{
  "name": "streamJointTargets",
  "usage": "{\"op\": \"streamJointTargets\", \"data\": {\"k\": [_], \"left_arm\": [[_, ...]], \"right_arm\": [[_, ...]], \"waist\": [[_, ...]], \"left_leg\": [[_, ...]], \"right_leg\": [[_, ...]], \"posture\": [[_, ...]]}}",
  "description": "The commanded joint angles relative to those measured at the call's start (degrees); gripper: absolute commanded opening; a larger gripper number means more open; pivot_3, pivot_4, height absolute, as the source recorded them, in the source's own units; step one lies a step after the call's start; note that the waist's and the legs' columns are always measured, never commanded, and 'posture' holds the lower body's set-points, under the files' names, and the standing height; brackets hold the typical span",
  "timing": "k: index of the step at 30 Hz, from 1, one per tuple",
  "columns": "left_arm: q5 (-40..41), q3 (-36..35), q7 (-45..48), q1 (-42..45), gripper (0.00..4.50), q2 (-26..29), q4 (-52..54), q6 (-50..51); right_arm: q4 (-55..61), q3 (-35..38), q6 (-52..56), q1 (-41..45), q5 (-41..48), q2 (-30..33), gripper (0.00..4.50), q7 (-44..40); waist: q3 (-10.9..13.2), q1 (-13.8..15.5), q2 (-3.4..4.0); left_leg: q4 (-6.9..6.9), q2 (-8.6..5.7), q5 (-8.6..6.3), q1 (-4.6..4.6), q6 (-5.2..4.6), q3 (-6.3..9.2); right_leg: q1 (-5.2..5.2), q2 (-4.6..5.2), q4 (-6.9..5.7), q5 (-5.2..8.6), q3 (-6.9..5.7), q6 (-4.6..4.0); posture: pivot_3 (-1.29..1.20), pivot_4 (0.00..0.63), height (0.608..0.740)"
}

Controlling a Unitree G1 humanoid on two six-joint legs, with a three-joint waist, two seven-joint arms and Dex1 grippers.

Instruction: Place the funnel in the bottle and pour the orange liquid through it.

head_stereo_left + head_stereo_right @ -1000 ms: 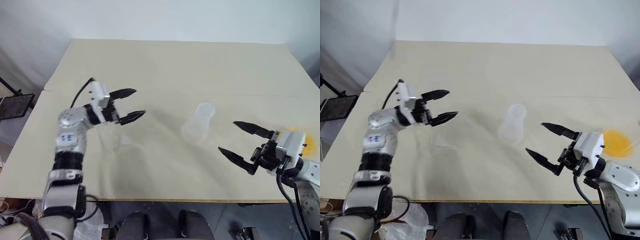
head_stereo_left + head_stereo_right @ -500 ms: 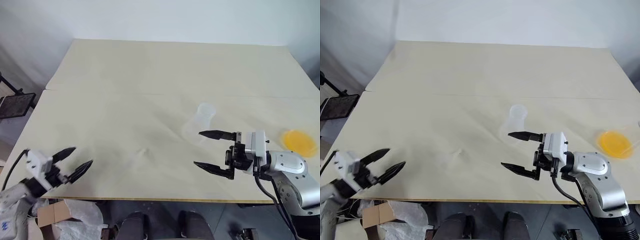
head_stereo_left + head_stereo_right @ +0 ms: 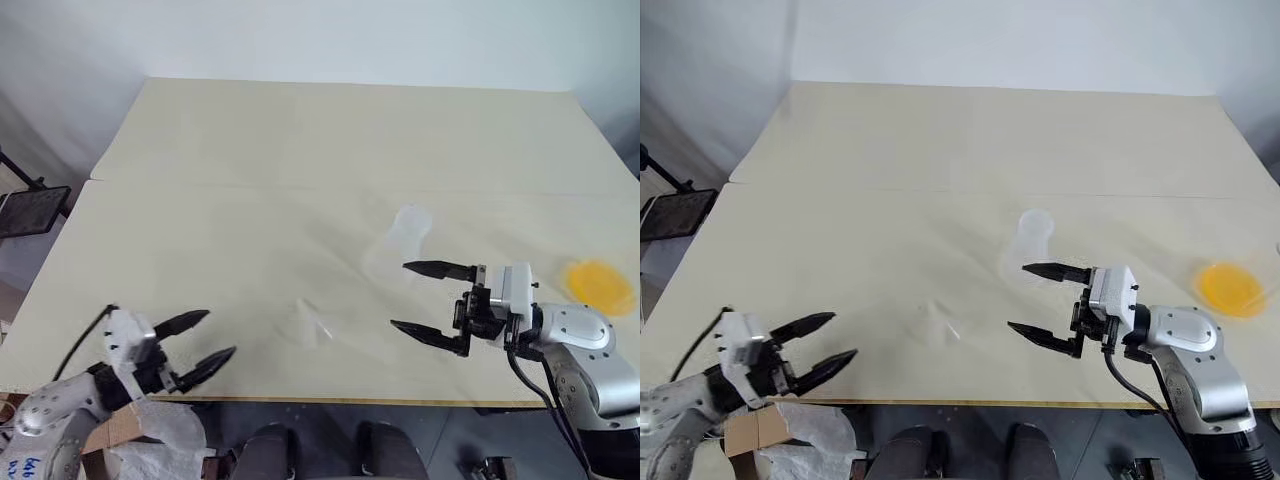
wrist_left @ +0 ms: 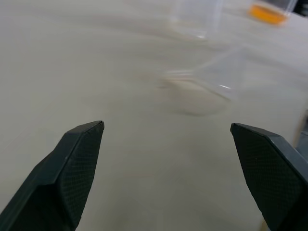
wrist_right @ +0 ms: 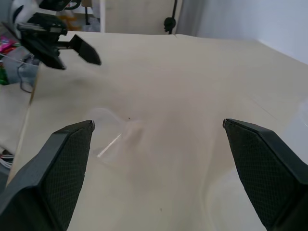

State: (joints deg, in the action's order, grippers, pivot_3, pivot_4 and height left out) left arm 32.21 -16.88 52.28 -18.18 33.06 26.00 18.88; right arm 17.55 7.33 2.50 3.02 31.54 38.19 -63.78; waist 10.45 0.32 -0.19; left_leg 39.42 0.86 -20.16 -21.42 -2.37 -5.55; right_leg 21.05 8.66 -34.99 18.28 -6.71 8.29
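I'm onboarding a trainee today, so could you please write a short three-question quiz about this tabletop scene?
1. True or false: the funnel already sits in the bottle.
2. Which end effector is nearer the bottle: A) left or B) right?
3. Fill in: the orange liquid sits near the table's ____ edge, by the robot's sides.

Key: 1 false, the funnel lies on the table apart from the bottle; 2 B; 3 right.
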Motion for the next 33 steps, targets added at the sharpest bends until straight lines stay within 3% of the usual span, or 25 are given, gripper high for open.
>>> {"op": "streamJointTargets", "data": {"k": [1, 12, 25, 33], "left_arm": [[-1.0, 5.2, -1.0, 1.4, 4.48, 0.1, 3.7, 0.6], [-6.4, 13.6, -10.6, 9.5, 4.48, -5.2, 2.8, 0.2], [-8.8, 13.2, -12.6, 17.9, 4.48, -6.6, -7.6, -3.0], [-7.4, 8.3, -1.4, 26.2, 4.48, 0.5, -21.7, -11.1]], "right_arm": [[2.1, 3.0, -1.0, -2.3, 0.2, 0.6, 4.50, 1.1], [5.4, 7.1, -0.2, -8.8, 0.7, 2.1, 4.50, 2.4], [5.7, 6.3, -0.8, -8.9, -0.1, 1.3, 4.50, 3.9], [5.6, 5.6, -1.2, -8.2, -0.7, 0.6, 4.50, 5.3]], "waist": [[0.0, 0.0, 0.00], [0.0, -0.1, 0.08], [-0.1, 0.5, 0.10], [-0.1, 0.9, 0.10]], "left_leg": [[0.00, 0.00, 0.00, 0.02, 0.00, -0.02], [-0.01, 0.03, 0.00, 0.15, 0.00, -0.10], [0.01, 0.01, 0.02, 0.16, -0.03, -0.11], [0.00, 0.03, 0.02, 0.15, -0.02, -0.16]], "right_leg": [[-0.01, -0.01, 0.00, 0.00, 0.00, 0.00], [-0.08, -0.07, 0.02, 0.00, -0.02, 0.00], [-0.11, -0.05, 0.05, 0.00, -0.09, 0.00], [-0.05, -0.10, 0.01, 0.00, -0.15, 0.00]], "posture": [[0.00, 0.150, 0.740], [0.00, 0.150, 0.740], [0.00, 0.150, 0.740], [0.00, 0.150, 0.740]]}}
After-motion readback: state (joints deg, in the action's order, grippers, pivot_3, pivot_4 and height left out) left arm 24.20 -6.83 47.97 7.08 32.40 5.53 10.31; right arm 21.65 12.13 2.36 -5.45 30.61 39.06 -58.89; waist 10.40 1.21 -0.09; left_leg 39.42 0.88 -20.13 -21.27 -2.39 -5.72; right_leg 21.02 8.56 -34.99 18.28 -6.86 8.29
